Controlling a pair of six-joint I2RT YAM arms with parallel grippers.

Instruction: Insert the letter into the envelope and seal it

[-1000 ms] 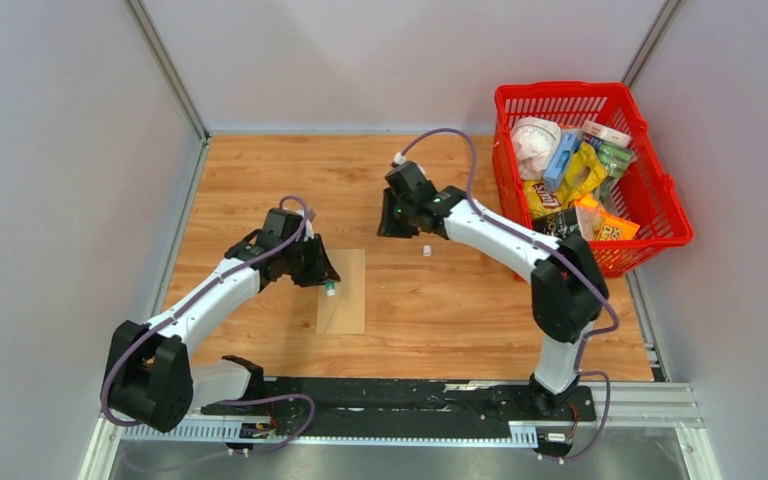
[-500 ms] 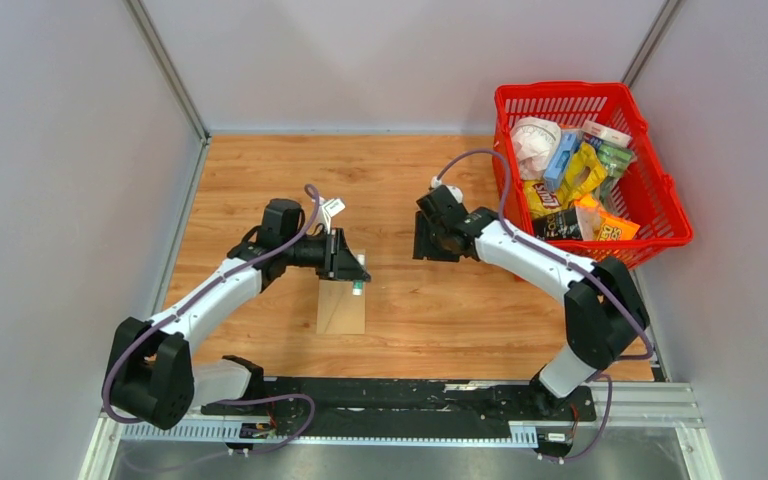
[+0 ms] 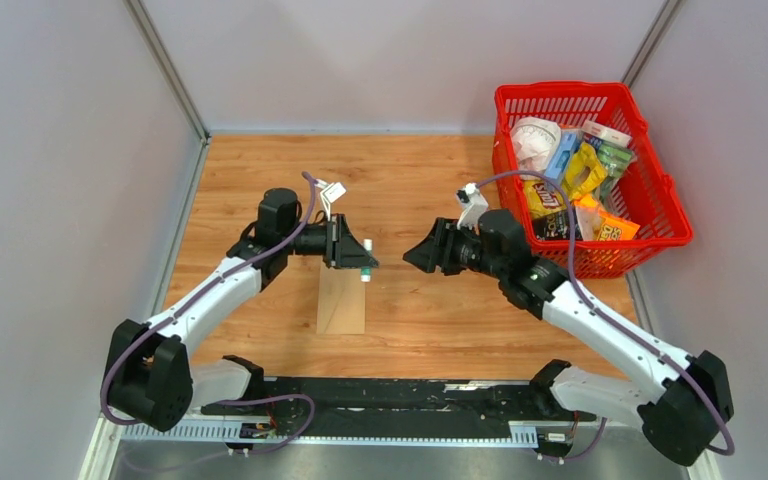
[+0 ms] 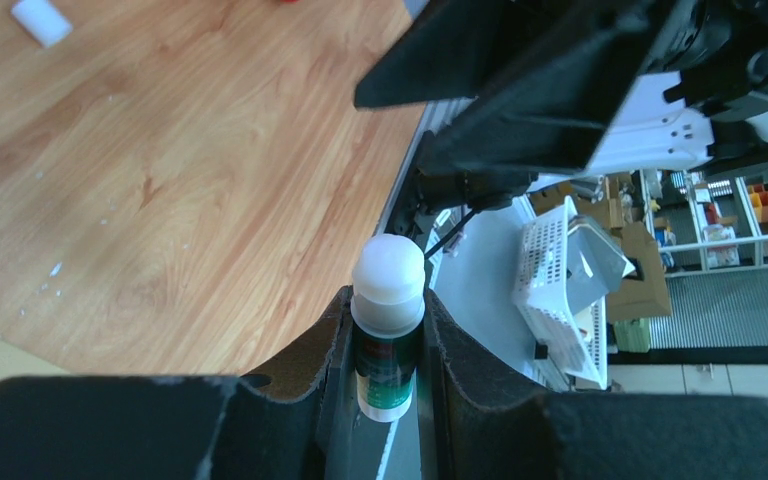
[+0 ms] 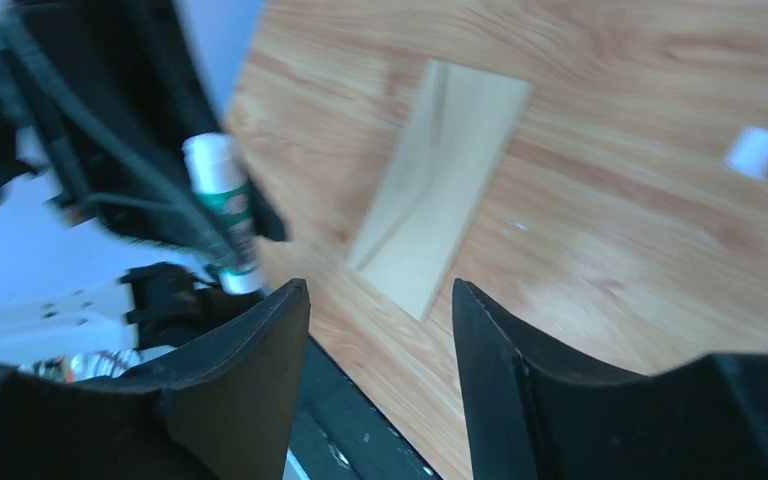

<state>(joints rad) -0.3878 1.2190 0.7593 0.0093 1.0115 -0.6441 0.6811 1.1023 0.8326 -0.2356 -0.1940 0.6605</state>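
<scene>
In the top view, the far end of the envelope (image 3: pixel 341 305) lies under the left gripper (image 3: pixel 362 258), so its flap end cannot be seen there. The glue stick (image 4: pixel 388 335) held above the envelope is covered along its lower body by the fingers (image 4: pixel 455 370), and its label is too blurred to read in either wrist view. The small white cylinder (image 5: pixel 758 152) right of the envelope is concealed by the right gripper (image 3: pixel 412 256) in the top view.

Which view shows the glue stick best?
Left wrist: the glue stick fills the centre, clamped between the left jaws, white top clear. Right wrist shows it blurred at the side; top view, only a tiny speck.
</scene>
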